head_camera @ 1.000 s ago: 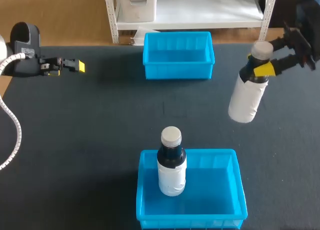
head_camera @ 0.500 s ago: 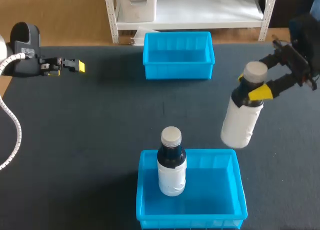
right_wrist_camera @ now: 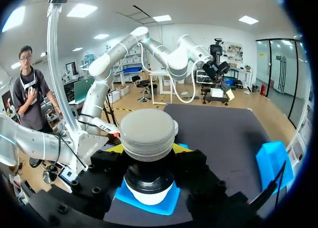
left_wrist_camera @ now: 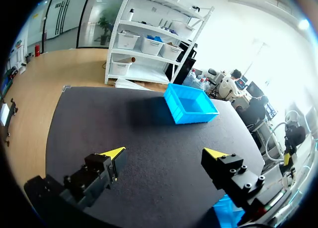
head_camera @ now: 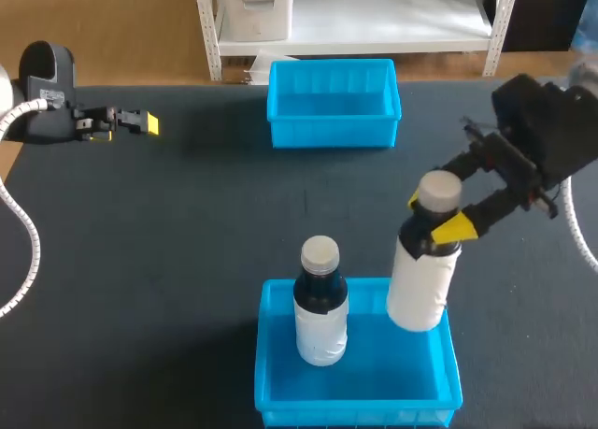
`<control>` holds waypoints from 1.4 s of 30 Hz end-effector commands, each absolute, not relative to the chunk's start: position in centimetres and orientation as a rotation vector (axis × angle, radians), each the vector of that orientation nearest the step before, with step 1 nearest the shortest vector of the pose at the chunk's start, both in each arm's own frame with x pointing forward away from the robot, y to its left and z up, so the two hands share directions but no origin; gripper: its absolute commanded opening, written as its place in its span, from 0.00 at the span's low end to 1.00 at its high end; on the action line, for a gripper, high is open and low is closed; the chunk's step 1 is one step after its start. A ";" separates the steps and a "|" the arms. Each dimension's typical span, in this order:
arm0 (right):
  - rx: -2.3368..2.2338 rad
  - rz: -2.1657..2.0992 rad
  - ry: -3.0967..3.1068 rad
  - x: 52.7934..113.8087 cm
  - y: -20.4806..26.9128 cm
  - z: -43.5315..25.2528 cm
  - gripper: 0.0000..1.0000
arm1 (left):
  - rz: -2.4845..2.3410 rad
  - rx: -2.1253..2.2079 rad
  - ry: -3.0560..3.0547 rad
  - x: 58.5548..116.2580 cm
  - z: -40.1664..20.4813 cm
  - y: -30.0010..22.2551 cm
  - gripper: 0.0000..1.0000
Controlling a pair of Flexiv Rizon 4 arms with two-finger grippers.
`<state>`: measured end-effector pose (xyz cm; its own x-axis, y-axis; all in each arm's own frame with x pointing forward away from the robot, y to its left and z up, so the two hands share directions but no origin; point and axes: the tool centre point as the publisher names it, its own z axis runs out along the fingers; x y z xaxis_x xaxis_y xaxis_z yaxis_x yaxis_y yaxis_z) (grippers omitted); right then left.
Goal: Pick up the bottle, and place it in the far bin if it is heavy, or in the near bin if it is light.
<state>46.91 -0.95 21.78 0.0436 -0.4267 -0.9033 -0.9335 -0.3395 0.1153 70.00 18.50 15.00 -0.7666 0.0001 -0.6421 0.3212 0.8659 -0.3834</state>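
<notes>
Bottle (head_camera: 422, 272) is gripped at the neck, just under its cap, by the right hand (head_camera: 435, 220), hung over the 1 o'clock rim of the near bin (head_camera: 266, 354) on the worktop (head_camera: 187, 223). Left hand (left_wrist_camera: 166, 153) is seen spread wide at 10 o'clock. Rigid, smooth-sleeved plastic is judged slippery; the neck ledge is favoured.

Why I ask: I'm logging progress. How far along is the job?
Done: one bottle stands in the near bin. In hand: the right claw is shut on a second bottle at its neck, holding it over what looks like that bin's far right corner. Left: lower it in and release. The left claw hangs open at the table edge, holding nothing.
</notes>
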 end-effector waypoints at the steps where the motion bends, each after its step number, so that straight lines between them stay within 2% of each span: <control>1: -1.809 1.299 1.354 47.0 -0.3 20.8 0.00 | -0.636 0.231 2.374 70.0 15.0 18.5 1.00; 17: -1.863 1.334 1.287 46.3 0.2 16.3 0.00 | -0.636 0.231 2.374 70.0 15.0 18.5 1.00; 42: -1.950 1.266 1.270 46.2 2.0 13.8 0.00 | -0.636 0.231 2.374 70.0 15.0 18.5 1.00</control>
<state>46.47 1.91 13.75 0.1351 -0.4343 -0.8906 -0.8875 -0.4527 0.0862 70.00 18.50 15.00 -0.7666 0.0001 -0.6421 0.3212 0.8659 -0.3834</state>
